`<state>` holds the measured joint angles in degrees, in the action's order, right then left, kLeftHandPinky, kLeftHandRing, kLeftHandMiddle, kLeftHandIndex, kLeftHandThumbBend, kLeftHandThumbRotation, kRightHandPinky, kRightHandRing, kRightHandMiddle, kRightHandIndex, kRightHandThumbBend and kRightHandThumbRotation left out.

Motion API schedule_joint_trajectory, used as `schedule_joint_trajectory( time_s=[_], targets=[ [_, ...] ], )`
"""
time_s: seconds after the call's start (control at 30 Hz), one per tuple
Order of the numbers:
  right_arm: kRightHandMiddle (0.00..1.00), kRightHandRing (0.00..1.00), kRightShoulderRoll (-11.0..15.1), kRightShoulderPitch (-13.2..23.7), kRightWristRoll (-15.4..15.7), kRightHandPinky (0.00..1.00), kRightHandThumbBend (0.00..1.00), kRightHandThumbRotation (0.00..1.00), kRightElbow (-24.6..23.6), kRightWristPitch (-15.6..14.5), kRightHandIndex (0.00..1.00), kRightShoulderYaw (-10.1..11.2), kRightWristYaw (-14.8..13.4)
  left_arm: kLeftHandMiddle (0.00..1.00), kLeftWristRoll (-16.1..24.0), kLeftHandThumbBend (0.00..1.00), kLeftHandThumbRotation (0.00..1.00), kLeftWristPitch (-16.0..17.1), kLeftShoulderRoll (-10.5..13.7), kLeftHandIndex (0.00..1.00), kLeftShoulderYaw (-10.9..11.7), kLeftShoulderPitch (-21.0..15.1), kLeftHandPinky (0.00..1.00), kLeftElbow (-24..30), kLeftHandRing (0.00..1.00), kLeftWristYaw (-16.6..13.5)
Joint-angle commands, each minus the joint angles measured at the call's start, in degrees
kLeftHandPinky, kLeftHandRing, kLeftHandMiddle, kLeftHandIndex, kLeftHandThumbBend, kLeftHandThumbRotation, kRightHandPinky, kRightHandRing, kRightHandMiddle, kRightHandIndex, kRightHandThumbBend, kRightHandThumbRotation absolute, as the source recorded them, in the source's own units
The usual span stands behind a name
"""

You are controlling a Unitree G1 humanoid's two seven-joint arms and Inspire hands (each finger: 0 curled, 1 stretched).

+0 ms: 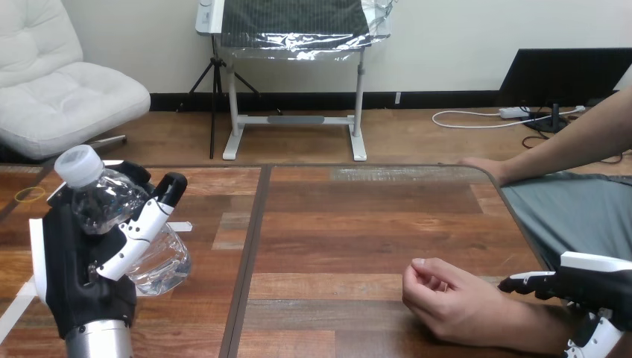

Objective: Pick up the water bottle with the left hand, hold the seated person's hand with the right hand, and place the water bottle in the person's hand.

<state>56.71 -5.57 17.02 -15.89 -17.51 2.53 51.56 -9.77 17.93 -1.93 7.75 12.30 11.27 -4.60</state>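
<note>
The wooden tabletop (358,224) filled the lower frame. At lower left, the left hand (74,268) had its fingers clamped round the clear water bottle (104,203), which tilted with its cap toward the upper left. At lower centre-right, the person's hand (447,298) rested loosely curled on the wood. The right hand (596,287), fingers straight, sat just beside its wrist.

The left robot hand (74,276), at the view's left, has its fingers curled round a clear plastic water bottle with a white cap (104,200), which is tilted with the cap up and to the left. On the wooden surface (335,224) at lower right, the person's hand (447,298) rests loosely curled. The right robot hand (596,287) sits just beside its wrist.
</note>
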Motion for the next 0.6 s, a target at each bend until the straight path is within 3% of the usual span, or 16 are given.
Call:
schedule_joint_trajectory(
  time_s=[0.0, 0.57],
  targets=[
    [0.96, 0.96, -0.3, 1.5, 1.2, 0.81, 1.0, 0.08, 2.4, 1.4, 0.94, -2.6, -1.1, 0.32, -0.4, 0.55, 0.0, 0.9, -0.2, 0.36, -0.2, -4.4, 0.21, 2.1, 0.26, 0.7],
    [0.9, 0.89, -2.5, 4.0, 6.2, 0.76, 0.99, 0.12, 11.0, 8.3, 0.89, -9.1, -7.1, 0.32, -0.5, 0.54, 0.0, 0.9, -0.1, 0.36, 0.3, -4.3, 0.2, 2.4, 0.26, 0.3]
  ],
)
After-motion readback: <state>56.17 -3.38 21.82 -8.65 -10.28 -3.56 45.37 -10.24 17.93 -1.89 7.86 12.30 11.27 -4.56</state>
